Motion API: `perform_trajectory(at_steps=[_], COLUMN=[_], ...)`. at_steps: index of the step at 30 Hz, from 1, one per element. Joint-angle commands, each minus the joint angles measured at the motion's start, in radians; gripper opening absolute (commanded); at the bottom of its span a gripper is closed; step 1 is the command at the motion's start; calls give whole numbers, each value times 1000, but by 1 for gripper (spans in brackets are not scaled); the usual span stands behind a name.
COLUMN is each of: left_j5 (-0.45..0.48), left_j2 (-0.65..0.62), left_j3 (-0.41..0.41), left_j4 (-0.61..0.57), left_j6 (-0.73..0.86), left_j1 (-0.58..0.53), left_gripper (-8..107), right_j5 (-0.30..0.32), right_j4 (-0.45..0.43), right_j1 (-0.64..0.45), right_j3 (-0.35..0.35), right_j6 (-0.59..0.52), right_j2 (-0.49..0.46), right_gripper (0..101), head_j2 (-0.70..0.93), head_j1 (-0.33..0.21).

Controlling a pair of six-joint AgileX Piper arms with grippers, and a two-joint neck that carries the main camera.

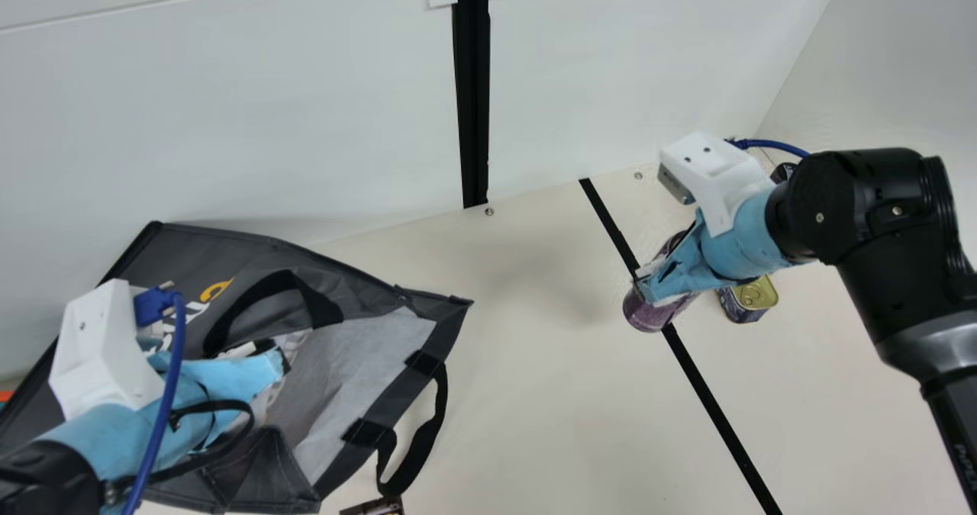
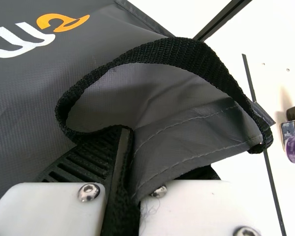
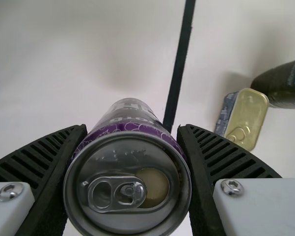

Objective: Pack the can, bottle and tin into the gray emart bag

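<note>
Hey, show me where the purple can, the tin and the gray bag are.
Purple can (image 3: 128, 168): right wrist view, on its metal lid, near the pull tab.
Tin (image 3: 246, 117): right wrist view, on its gold-colored lid.
Gray bag (image 1: 366, 370): main view, on its pale inner wall.

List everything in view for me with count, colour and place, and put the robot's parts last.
Table: one, cream, under the bag
Wall: white, behind the table
Bag: one, gray, main view's left
Bag handles: two, black, on the bag
Can: one, purple and silver, in the right gripper
Tin: one, gold lid, blue side, by the bottle
Bottle: one, dark green, on the table
Strips: two, black, on table and wall
Left gripper: one, black, closed on bag fabric
Right gripper: one, black, around the can
Arms: two, black, blue-wrapped, either side
</note>
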Motion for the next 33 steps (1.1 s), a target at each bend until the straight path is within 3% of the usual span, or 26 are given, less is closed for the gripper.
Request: perform_trajectory(at_steps=[1,33], left_j5=[0,0], left_j2=[0,0], left_j3=[0,0], left_j4=[0,0], left_j6=[0,0], left_j1=[0,0], left_gripper=[10,10], right_j5=[0,0], right_j4=[2,46], right_j1=[17,247], right_j3=[4,53], right_j6=[-6,-78], right_j2=[-2,-29], right_gripper=[0,0], head_j2=[-1,-1], head_j1=[-23,-23])
